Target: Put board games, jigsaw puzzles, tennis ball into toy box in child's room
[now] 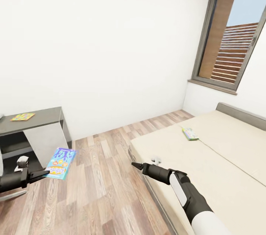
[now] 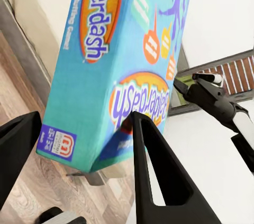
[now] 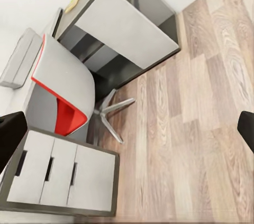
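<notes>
We see the left gripper (image 1: pixel 43 172) closed on a blue board game (image 1: pixel 61 163), held by its lower edge above the wood-plank floor (image 1: pixel 107 190), tilted with its printed cover facing up and toward the head camera. In the left wrist view the same board game (image 2: pixel 116 60) sits between the two dark fingers (image 2: pixel 159 176), one on each face of the box; the cover reads "Balderdash".

We see the right gripper (image 1: pixel 137 165) extended over the near corner of the bed (image 1: pixel 221 161). In the right wrist view its fingertips (image 3: pixel 10 134) show only at the two side edges, set wide apart, so we record this gripper as open and holding nothing.

A second board game (image 1: pixel 190 134), green and pastel, lies flat on the beige mattress, well apart from the right gripper and nearer the grey headboard (image 1: pixel 240 115).

A jigsaw puzzle (image 1: pixel 23 117) lies flat on a dark grey tabletop (image 1: pixel 44 115) at the white wall. The right wrist view looks down on a grey chair with a red seat (image 3: pixel 61 97), a three-drawer unit (image 3: pixel 63 174) beside it, and a pale grey tray (image 3: pixel 18 57) on the tabletop beyond the chair.

A grey-framed window (image 1: pixel 232 35) stands above the headboard.
</notes>
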Robot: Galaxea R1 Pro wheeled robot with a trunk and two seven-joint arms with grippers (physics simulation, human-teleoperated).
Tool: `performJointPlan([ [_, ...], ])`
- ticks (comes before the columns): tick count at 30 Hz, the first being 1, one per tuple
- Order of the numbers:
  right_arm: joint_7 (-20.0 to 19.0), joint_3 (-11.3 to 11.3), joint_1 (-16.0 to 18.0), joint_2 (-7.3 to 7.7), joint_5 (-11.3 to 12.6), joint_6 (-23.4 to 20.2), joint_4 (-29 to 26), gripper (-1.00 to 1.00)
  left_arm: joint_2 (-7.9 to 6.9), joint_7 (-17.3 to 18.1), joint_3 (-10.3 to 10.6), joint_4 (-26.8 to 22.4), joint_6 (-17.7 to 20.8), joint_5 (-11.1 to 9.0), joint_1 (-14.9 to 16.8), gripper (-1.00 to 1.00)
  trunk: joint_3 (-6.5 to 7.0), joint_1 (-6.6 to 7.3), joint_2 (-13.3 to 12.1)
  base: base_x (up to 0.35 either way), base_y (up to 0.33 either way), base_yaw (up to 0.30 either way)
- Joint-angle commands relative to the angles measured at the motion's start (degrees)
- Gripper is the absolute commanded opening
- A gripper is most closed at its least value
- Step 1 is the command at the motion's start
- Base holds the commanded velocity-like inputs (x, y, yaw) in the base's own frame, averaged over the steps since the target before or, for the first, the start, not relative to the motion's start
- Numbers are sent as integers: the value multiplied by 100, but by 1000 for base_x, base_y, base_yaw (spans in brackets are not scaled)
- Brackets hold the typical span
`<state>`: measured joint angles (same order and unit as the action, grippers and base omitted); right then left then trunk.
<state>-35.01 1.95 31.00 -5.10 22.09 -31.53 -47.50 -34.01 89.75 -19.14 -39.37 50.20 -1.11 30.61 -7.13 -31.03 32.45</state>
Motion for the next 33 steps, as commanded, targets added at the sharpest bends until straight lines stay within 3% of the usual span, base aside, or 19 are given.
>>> performJointPlan([
  [1,36,-2,5,0,45,-45,-5,100,-1,25,-5,-2,51,-3,6,-100,-6,-2,10,0,0,262],
  [7,83,104,9,0,42,-46,-5,100,-1,25,-11,0,13,-15,6,-100,21,-2,10,34,0,263],
  [17,91,249,11,0,36,-38,-5,100,-1,25,-19,0,-1,-15,6,-100,66,-2,10,277,37,263],
  [33,90,253,11,0,40,-37,-7,100,16,25,-11,0,-2,-5,6,-100,109,-2,10,247,221,218],
])
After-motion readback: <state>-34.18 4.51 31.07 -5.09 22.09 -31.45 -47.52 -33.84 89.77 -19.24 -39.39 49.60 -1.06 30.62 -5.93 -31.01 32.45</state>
